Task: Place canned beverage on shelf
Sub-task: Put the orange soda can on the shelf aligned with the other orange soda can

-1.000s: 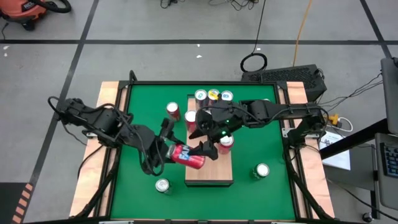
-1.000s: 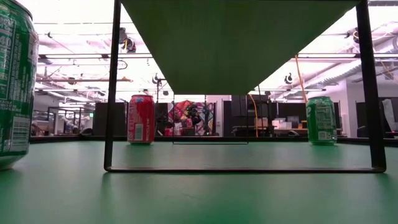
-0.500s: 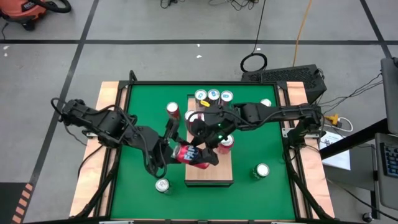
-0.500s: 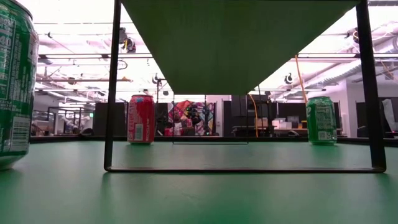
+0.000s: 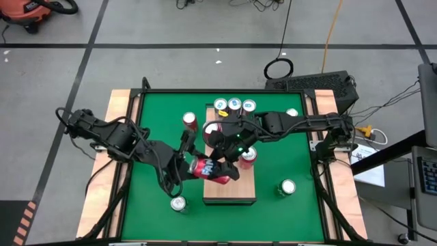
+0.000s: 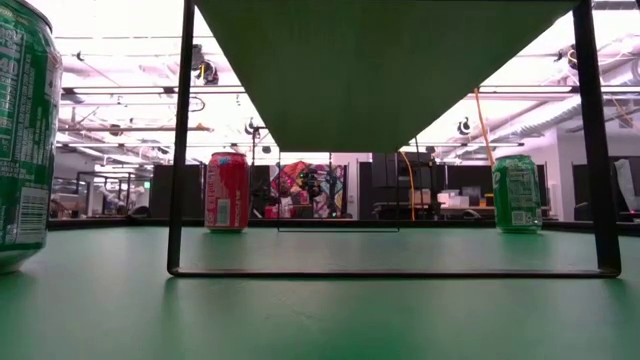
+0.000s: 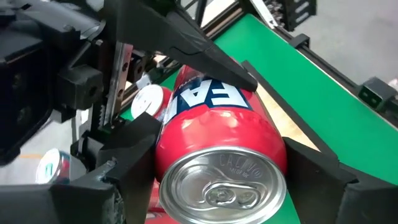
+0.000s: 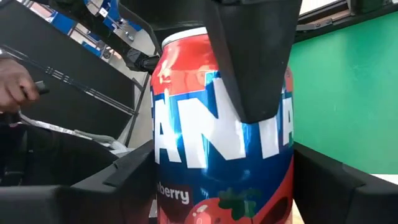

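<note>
I'm mid-handover: my left gripper [image 5: 193, 166] holds the red can [image 5: 208, 171] lying sideways at the shelf [image 5: 229, 193] edge. My right gripper [image 5: 220, 162] straddles it, fingers clamped. Next, release left.

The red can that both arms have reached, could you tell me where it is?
In the high view the red can lies tilted between both hands at the shelf's left edge.

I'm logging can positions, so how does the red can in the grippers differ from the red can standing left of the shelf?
The held red can lies tilted on its side above the shelf's left edge, between the left gripper and right gripper; the other red can stands upright on the green table. The held can is gripped; the other is untouched. Both are red beverage cans with silver tops.
</note>
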